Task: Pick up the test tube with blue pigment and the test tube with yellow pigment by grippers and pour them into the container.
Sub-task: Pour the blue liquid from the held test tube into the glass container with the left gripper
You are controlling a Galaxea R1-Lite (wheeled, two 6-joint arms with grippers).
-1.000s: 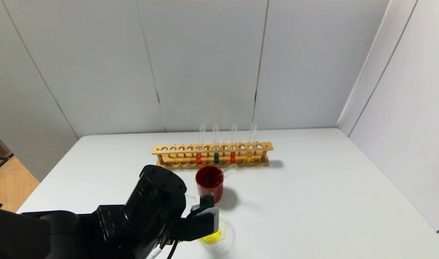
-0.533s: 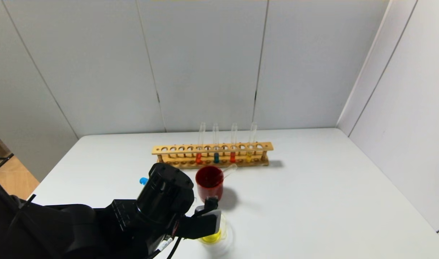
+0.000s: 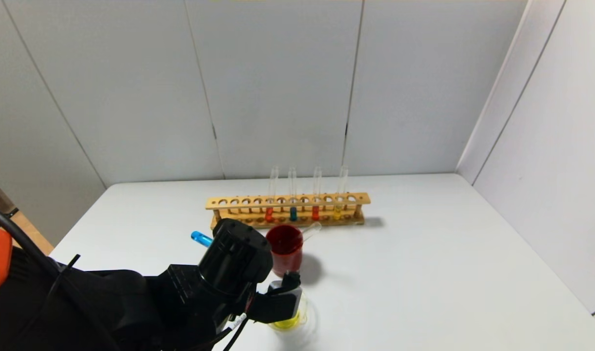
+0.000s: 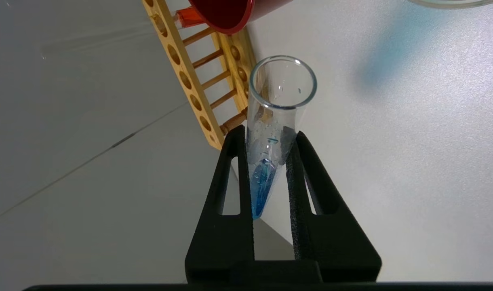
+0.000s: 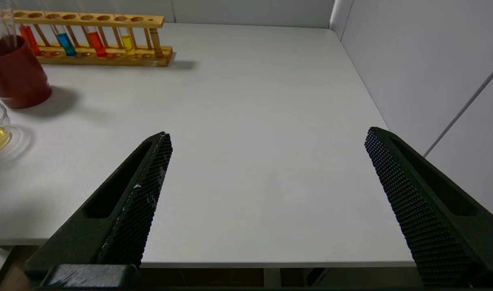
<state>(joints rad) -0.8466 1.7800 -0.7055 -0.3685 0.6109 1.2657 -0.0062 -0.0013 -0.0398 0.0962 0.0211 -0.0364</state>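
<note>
My left gripper [image 4: 268,133] is shut on the test tube with blue pigment [image 4: 279,101], which holds a little blue liquid at its round end. In the head view its black wrist [image 3: 236,258] hangs just behind and left of the container [image 3: 297,319], and the tube's blue end [image 3: 200,238] sticks out up and left. The container is a low clear glass dish with yellow liquid in it. A tube with yellow liquid shows in the rack. My right gripper [image 5: 267,133] is open and empty over the table's front right edge.
A dark red cup [image 3: 284,248] stands behind the container with an empty clear tube [image 3: 311,230] leaning in it. The wooden rack [image 3: 287,201] at the back holds two orange-red tubes, a second blue tube [image 3: 293,213] and a pale yellow tube [image 3: 337,212].
My left wrist has moved right and away from me, toward the red cup. The blue end of the held tube has come into view at its upper left.
</note>
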